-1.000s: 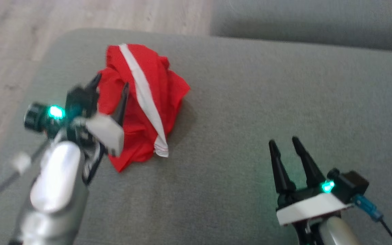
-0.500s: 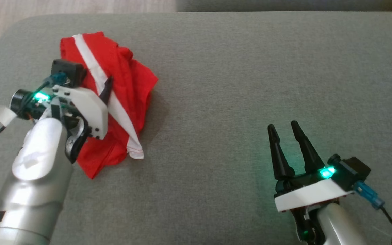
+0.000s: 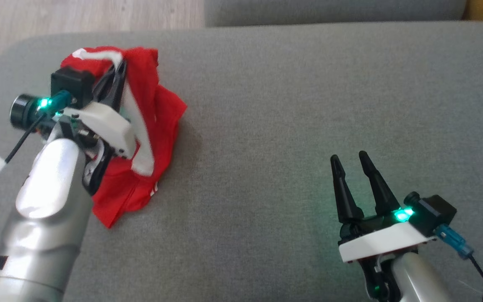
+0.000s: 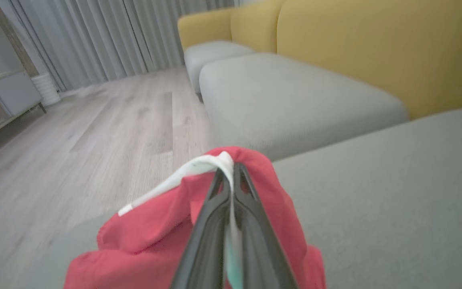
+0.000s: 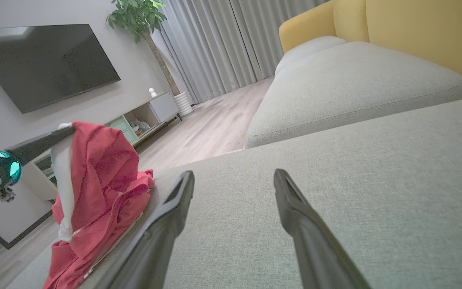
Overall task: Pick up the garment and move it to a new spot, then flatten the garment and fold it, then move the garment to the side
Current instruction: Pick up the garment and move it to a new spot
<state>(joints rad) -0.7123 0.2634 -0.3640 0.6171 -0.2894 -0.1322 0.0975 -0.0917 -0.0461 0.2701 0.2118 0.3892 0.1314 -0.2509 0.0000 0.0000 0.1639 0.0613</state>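
Note:
A red garment (image 3: 157,113) with a white band lies in a crumpled bunch at the left end of the grey sofa cushion (image 3: 292,109). My left gripper (image 3: 118,71) is shut on the garment's top fold, the cloth still resting on the cushion. In the left wrist view the closed fingers (image 4: 219,208) pinch red and white cloth (image 4: 279,208). The right wrist view shows the garment (image 5: 102,176) at the far left. My right gripper (image 3: 348,161) is open above the cushion at the lower right, its fingers (image 5: 175,208) apart with nothing between them.
A second grey cushion (image 4: 287,96) and yellow sofa backs (image 4: 375,44) lie beyond. Wooden floor (image 4: 94,140) runs left of the sofa edge. A TV (image 5: 42,60), a low cabinet (image 5: 142,116), a plant and curtains (image 5: 223,44) stand across the room.
My left gripper has closed on the garment, bunching the cloth. The head camera shifted. The right gripper has stayed in place.

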